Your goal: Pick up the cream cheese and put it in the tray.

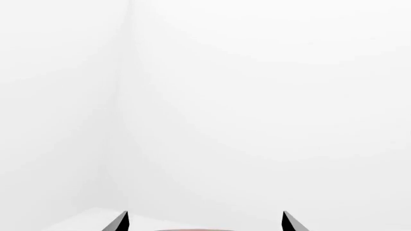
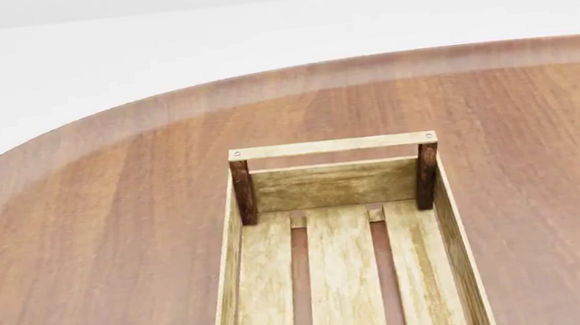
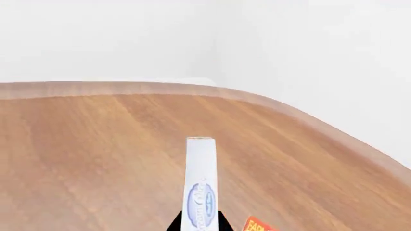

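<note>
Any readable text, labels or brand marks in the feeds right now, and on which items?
Cream cheese, in the right pincer: dark blue oval logo with script, too blurred to read.
Red-orange box beside it: yellow letters, cut off at the frame edge, unreadable.
Tray and table: no text.
Left wrist view: none.

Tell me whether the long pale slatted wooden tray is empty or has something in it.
Empty as far as shown: the pale slatted wooden tray shows only bare slats in the head view; its near end is cut off.
</note>
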